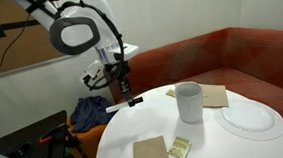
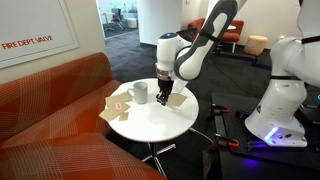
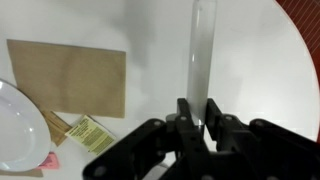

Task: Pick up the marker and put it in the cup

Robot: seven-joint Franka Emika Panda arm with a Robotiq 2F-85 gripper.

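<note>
In an exterior view, we see the black claw pinching the slim white marker at the edge of the round white counter; the plain white cylindrical cup stands further in. In an exterior view, the claw hangs near the cup. In the wrist view, the claw clamps the marker over the counter.

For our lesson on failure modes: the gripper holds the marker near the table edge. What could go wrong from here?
The marker sticks far out beyond the gripper, so it may pivot or slip. Dropped near the table edge, it could roll off. Its long free end might knock the cup over.
</note>
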